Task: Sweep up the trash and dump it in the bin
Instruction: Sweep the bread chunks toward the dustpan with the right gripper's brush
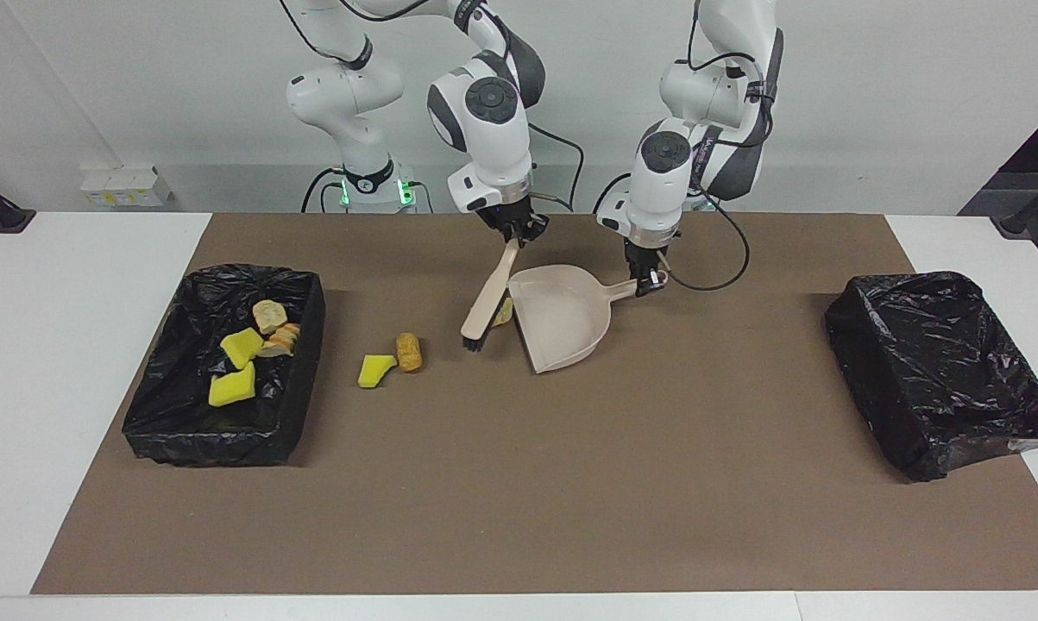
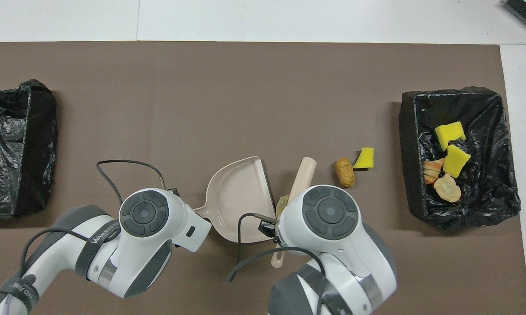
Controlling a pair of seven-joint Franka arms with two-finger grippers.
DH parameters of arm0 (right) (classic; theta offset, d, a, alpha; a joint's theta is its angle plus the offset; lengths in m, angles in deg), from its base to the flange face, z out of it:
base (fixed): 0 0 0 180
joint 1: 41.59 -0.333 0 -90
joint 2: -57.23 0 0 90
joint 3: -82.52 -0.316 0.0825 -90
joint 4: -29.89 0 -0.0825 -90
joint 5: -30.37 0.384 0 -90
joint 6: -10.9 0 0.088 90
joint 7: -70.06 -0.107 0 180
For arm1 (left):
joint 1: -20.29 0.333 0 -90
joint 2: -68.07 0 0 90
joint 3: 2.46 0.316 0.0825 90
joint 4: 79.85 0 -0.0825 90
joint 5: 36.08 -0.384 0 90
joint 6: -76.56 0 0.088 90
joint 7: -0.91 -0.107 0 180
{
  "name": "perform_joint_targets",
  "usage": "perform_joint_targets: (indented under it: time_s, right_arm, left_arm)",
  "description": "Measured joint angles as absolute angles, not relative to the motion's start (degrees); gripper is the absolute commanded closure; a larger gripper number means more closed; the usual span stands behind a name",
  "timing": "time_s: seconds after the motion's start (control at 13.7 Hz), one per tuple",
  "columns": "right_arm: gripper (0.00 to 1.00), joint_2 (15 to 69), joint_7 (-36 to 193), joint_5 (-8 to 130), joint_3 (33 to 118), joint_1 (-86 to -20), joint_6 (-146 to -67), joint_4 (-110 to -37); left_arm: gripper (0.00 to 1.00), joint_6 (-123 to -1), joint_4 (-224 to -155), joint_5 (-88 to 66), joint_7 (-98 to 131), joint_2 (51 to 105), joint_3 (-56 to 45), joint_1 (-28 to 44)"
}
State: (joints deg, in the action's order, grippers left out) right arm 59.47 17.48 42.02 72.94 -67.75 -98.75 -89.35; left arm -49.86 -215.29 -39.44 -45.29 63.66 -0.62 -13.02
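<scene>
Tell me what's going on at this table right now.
The right gripper holds a brush and is pushing a tan lump up against the mouth of the dustpan, which the left gripper steadies by its handle. An orange lump and a yellow chunk lie unswept on the mat. Four pieces already sit in the bin at the right arm's end.

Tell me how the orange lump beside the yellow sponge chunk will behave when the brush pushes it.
The orange lump looks rounded and oblong, so it may roll rather than slide. It touches the yellow sponge chunk, so pushing one could nudge the other. It is small, probably light.
</scene>
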Motion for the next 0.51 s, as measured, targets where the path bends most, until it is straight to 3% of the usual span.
perform_joint_targets:
  time_s: [0.29, 0.51]
  right_arm:
    - [1.00, 60.9, 29.9, 34.3, 73.3, -63.4, -97.2, -91.5]
    - [1.00, 60.3, 42.3, 26.6, 73.4, -55.5, -97.8, -92.1]
  left_arm:
    - [1.00, -49.9, -215.3, -39.4, -43.9, 63.7, -0.8, -13.0]
    - [1.00, -50.3, -215.4, -39.4, -42.9, 63.7, -0.8, -13.0]
